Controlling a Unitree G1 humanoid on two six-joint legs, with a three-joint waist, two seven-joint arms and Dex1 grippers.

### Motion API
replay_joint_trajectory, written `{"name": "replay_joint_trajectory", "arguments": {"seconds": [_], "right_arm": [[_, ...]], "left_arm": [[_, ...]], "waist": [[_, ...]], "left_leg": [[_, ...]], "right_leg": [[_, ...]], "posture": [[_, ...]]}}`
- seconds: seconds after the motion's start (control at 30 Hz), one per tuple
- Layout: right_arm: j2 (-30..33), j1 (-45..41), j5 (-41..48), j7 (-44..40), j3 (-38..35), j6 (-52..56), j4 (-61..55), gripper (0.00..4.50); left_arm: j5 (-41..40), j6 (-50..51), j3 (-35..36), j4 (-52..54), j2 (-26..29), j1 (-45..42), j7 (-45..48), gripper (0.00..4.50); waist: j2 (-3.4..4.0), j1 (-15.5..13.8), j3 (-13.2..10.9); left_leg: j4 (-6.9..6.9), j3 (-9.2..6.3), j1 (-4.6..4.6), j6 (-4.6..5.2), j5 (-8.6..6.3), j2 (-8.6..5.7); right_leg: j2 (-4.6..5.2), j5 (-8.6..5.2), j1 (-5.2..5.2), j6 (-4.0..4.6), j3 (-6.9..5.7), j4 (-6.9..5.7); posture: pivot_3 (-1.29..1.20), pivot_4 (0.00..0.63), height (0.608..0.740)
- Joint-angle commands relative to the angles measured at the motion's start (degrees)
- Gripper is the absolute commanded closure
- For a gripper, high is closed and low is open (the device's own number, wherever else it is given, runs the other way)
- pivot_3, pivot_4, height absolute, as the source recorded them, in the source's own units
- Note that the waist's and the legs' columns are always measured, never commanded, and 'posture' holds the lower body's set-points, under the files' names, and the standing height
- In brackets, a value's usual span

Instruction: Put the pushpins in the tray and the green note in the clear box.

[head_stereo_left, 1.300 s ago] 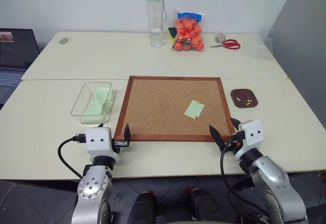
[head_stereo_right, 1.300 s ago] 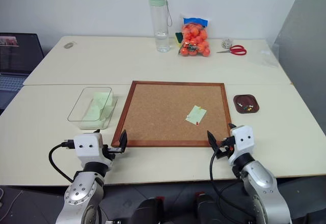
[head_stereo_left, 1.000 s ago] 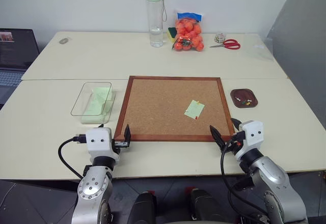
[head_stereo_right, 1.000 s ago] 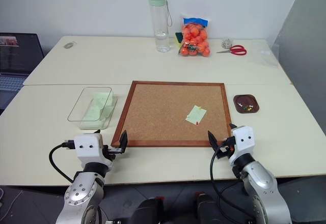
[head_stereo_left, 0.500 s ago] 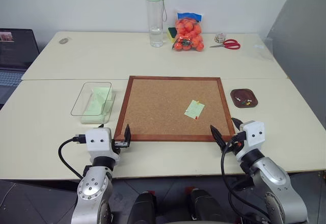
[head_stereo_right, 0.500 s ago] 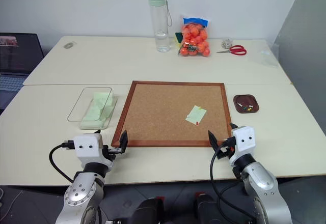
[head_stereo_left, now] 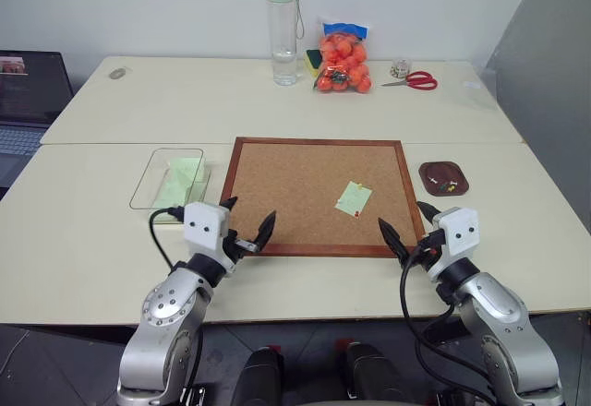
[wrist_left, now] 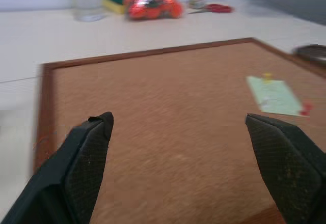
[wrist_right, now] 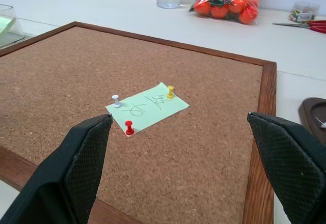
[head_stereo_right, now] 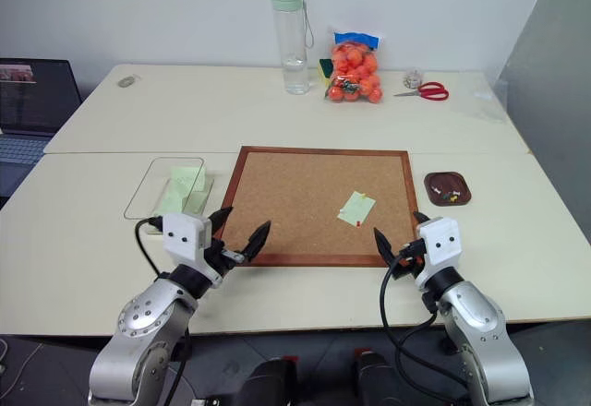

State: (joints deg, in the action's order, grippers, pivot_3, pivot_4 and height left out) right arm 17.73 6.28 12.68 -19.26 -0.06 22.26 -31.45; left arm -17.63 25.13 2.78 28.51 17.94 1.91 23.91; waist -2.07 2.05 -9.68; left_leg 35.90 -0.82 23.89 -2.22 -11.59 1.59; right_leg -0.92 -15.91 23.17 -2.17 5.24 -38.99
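The green note [wrist_right: 147, 107] lies on the corkboard [head_stereo_left: 277, 194], right of its middle, held down by three pushpins: a white one [wrist_right: 116, 100], a red one [wrist_right: 129, 128] and a yellow one [wrist_right: 170, 91]. Right of the board sits the tray [head_stereo_left: 443, 178], with a few pins in it. The clear box [head_stereo_left: 171, 185] stands left of the board with pale green paper inside. My left gripper [head_stereo_left: 247, 217] is open over the board's near-left corner, pointing in across it. My right gripper [head_stereo_left: 406, 223] is open at the near-right corner, facing the note.
On the far table stand a clear bottle with a green cap [head_stereo_left: 280, 28], a bag of orange balls [head_stereo_left: 341, 58] and red scissors [head_stereo_left: 413, 80]. A laptop [head_stereo_left: 32, 92] sits at the far left. The table's front edge runs just below both grippers.
My left gripper has swung right and a little up, turning from beside the board's left frame to point across its near-left corner. The right gripper has stayed put.
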Motion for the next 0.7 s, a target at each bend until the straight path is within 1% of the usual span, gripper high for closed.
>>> {"name": "replay_joint_trajectory", "arguments": {"seconds": [0.03,0.07,0.1,0.13,0.17,0.2,0.27,0.37,0.4,0.47,0.5,0.53,0.6,0.63,0.7], "right_arm": [[1.6,-3.9,2.7,-3.2,-1.0,0.5,1.0,0.00],[1.9,-4.8,2.8,-3.6,-1.1,0.6,1.8,0.00],[2.1,-5.6,3.3,-4.0,-1.4,0.8,2.7,0.00],[2.4,-6.3,3.7,-4.5,-1.5,1.0,3.4,0.00],[3.0,-7.1,4.2,-5.5,-1.1,2.0,4.1,0.00],[3.5,-7.9,4.8,-6.6,-0.6,3.0,5.0,0.00],[4.1,-8.9,5.4,-7.8,-0.1,4.1,6.2,0.00],[4.3,-10.9,6.2,-9.1,0.2,4.5,7.8,0.00],[4.6,-11.5,6.1,-9.7,0.5,4.5,8.1,0.00],[4.8,-13.0,6.0,-11.0,1.4,4.4,8.7,0.00],[4.9,-13.6,5.9,-11.3,1.6,4.4,9.0,0.00],[4.9,-14.2,5.5,-11.3,1.8,4.1,9.6,0.00],[4.5,-15.4,4.7,-10.9,1.8,3.5,11.0,0.00],[4.4,-16.1,4.4,-10.8,1.9,3.2,11.8,0.00],[4.1,-17.5,3.3,-10.4,2.3,2.6,13.8,0.00]], "left_arm": [[-3.4,0.7,-1.5,-4.2,3.5,-6.8,8.0,0.95],[-3.8,0.6,-1.9,-5.5,4.2,-8.2,9.4,1.08],[-3.9,0.2,-2.5,-7.0,4.8,-9.8,11.1,1.39],[-4.1,-0.1,-3.1,-8.2,5.3,-11.0,12.6,1.52],[-4.1,-0.6,-4.1,-9.7,6.0,-12.4,14.9,1.80],[-3.8,-1.2,-5.2,-11.4,6.7,-13.8,17.1,1.98],[-3.4,-2.2,-6.6,-13.6,7.4,-15.3,20.0,2.31],[-2.9,-4.6,-8.4,-17.0,8.0,-17.2,24.3,2.95],[-2.5,-5.4,-8.8,-18.0,8.2,-17.7,25.3,3.10],[-1.7,-7.6,-9.2,-20.9,8.3,-19.5,26.8,3.58],[-1.5,-8.4,-9.3,-22.0,8.4,-20.1,27.5,3.63],[-1.4,-9.1,-9.3,-23.1,8.4,-20.7,28.0,3.98],[-1.0,-10.4,-9.2,-25.5,8.4,-22.0,28.9,4.41],[-0.7,-11.2,-9.1,-27.0,8.3,-22.7,29.2,4.49],[0.3,-13.3,-9.0,-30.3,7.8,-24.2,29.1,4.49]], "waist": [[0.01,0.0,0.0],[0.01,0.0,0.0],[0.01,0.0,0.0],[0.00,0.0,0.0],[0.01,0.0,0.0],[0.01,0.0,0.0],[0.01,-0.1,0.0],[0.01,0.0,0.0],[0.02,0.0,0.0],[0.02,0.0,0.0],[0.02,0.0,0.0],[0.02,0.0,0.0],[0.02,0.0,0.0],[0.02,0.0,0.0],[0.02,-0.1,0.0]], "left_leg": [[0.01,-0.01,0.00,0.00,0.00,-0.03],[0.02,0.00,0.01,0.00,0.00,-0.04],[0.03,0.01,0.00,0.00,0.00,-0.05],[0.03,0.00,0.00,0.00,0.00,-0.04],[0.03,0.00,0.00,0.00,0.00,-0.05],[0.03,-0.02,0.01,0.00,0.00,-0.05],[0.02,-0.02,0.02,0.00,0.00,-0.05],[0.00,-0.04,0.02,0.00,0.00,-0.04],[0.00,-0.03,0.02,0.00,0.00,-0.05],[0.01,-0.04,0.02,0.00,0.00,-0.04],[0.01,-0.03,0.02,0.00,0.00,-0.04],[0.02,-0.03,0.02,0.00,0.00,-0.05],[0.02,-0.04,0.03,0.00,0.00,-0.04],[0.02,-0.04,0.03,0.00,0.00,-0.04],[0.02,-0.04,0.03,0.00,0.00,-0.04]], "right_leg": [[-0.01,0.00,0.00,0.00,-0.02,0.00],[-0.02,0.01,0.01,-0.01,-0.01,0.00],[-0.03,0.02,-0.01,-0.03,-0.01,0.00],[-0.03,0.03,-0.02,-0.05,-0.01,0.00],[-0.03,0.03,-0.02,-0.05,-0.02,0.00],[-0.03,0.03,-0.02,-0.05,-0.03,0.00],[-0.03,0.04,-0.02,-0.04,-0.04,0.00],[-0.03,0.02,-0.01,-0.02,-0.05,0.00],[-0.04,0.03,0.00,-0.02,-0.05,-0.01],[-0.05,0.03,0.00,-0.02,-0.05,-0.01],[-0.05,0.03,0.00,-0.02,-0.05,-0.01],[-0.05,0.03,0.00,-0.02,-0.04,-0.01],[-0.05,0.03,0.00,-0.03,-0.05,-0.01],[-0.05,0.03,0.00,-0.03,-0.05,-0.02],[-0.04,0.03,0.00,-0.03,-0.05,-0.02]], "posture": [[0.00,0.150,0.740],[0.00,0.150,0.740],[0.00,0.150,0.740],[0.00,0.150,0.740],[0.00,0.150,0.740],[0.00,0.150,0.740],[0.00,0.150,0.740],[0.00,0.150,0.740],[0.00,0.150,0.740],[0.00,0.150,0.740],[0.00,0.150,0.740],[0.00,0.150,0.740],[0.00,0.150,0.740],[0.00,0.150,0.740],[0.00,0.150,0.740]]}}
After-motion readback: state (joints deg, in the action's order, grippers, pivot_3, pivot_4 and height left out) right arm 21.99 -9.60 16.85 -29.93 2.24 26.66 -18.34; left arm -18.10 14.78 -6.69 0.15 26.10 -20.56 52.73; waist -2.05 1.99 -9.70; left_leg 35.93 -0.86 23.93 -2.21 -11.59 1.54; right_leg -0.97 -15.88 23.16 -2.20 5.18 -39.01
